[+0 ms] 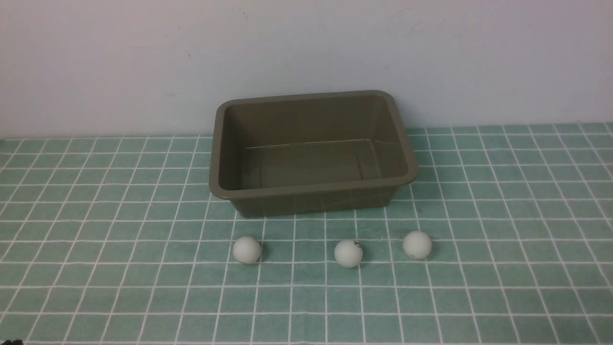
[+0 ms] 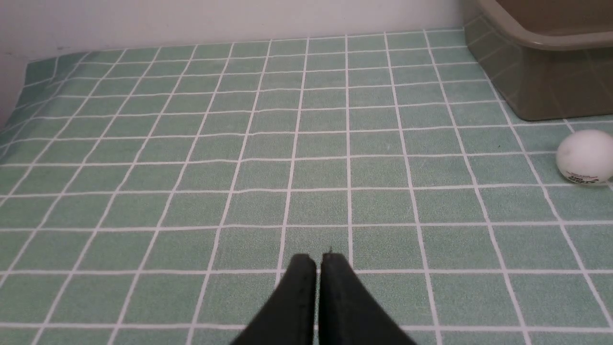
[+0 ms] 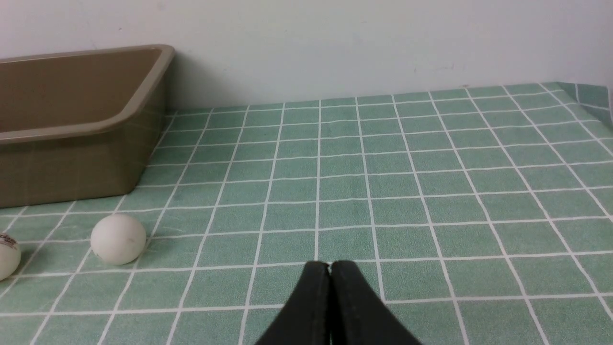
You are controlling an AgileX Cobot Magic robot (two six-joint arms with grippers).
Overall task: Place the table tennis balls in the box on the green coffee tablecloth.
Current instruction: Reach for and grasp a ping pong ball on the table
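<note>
Three table tennis balls (image 1: 348, 253) lie in a row on the green coffee tablecloth (image 1: 96, 249), just nearer than the empty box (image 1: 311, 201). My left end effector (image 2: 318, 261) and right end effector (image 3: 329, 267) are closed, empty. A clumsy nudge could roll one away.

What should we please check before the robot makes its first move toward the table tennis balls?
1. Box upright and empty on the tablecloth: ok.
2. All three balls found: left ball, middle ball and right ball lie apart in a row in front of the box: ok.
3. Left gripper open for a pick: not ok, jaws shut on nothing.
4. Right gripper open for a pick: not ok, jaws shut on nothing.
5. Nothing between the balls and the box: ok.
</note>
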